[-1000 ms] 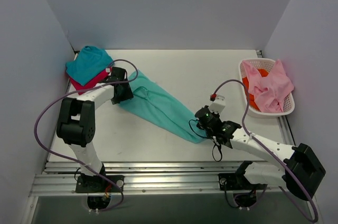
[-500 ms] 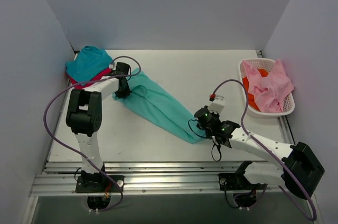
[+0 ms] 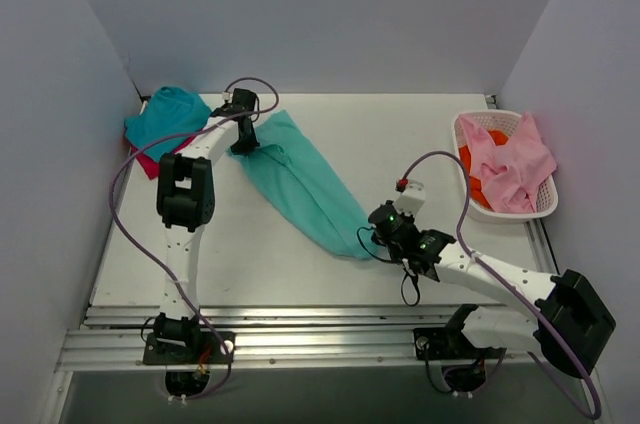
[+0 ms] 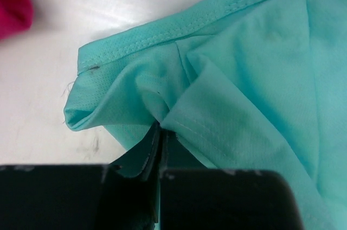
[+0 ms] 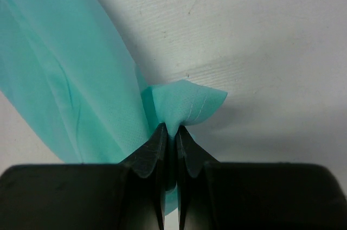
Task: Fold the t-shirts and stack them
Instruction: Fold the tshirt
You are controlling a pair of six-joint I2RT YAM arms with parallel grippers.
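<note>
A light mint-green t-shirt (image 3: 300, 179) lies stretched diagonally across the table, from back left to front middle. My left gripper (image 3: 243, 132) is shut on its back-left end, pinching a fold of hemmed cloth (image 4: 179, 89) between the jaws (image 4: 159, 132). My right gripper (image 3: 375, 236) is shut on the front corner of the same shirt (image 5: 179, 108), the cloth squeezed between the two black fingers (image 5: 146, 151). A darker teal t-shirt (image 3: 165, 119) lies folded on a magenta-red one (image 3: 150, 161) in the back-left corner.
A white lattice basket (image 3: 545, 206) at the right edge holds pink cloth (image 3: 512, 166) and something orange (image 3: 478, 184). Grey walls close in the left, back and right. Metal rails (image 3: 300, 329) run along the near edge. A magenta scrap (image 4: 12, 2) shows at the left wrist view's corner.
My left gripper closed on the mint shirt's end and moved toward the back with it, drawing the cloth straighter. The right gripper stayed in place, still gripping its corner.
</note>
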